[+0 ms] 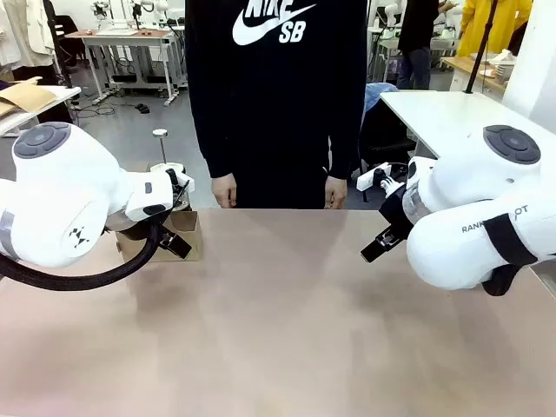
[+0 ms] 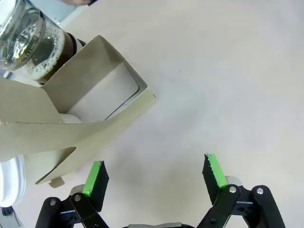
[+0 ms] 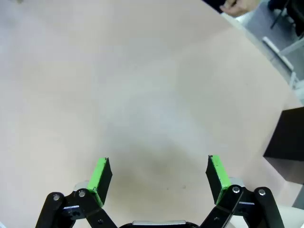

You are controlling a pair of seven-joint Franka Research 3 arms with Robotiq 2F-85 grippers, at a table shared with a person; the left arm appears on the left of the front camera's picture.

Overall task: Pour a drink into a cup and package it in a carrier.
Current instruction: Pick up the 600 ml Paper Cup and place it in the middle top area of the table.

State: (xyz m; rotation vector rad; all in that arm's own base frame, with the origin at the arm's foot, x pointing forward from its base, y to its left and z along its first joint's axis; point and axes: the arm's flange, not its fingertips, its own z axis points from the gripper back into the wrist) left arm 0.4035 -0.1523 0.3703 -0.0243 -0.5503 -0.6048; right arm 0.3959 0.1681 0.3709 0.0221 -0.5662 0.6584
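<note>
While my left gripper (image 2: 154, 171) and right gripper (image 3: 159, 173) have jaws wide and empty, I fear the left bumps the cardboard carrier (image 2: 88, 66) just beside it and tips the glass pitcher (image 2: 19, 33).

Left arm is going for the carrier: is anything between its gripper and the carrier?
Nothing visible. The left gripper is open, and the carrier sits close beside one finger, with only bare table between them.

White arms (image 1: 52, 208), black cable (image 1: 78, 280), green pads (image 2: 93, 176); lettering (image 1: 493, 224) unclear.
</note>
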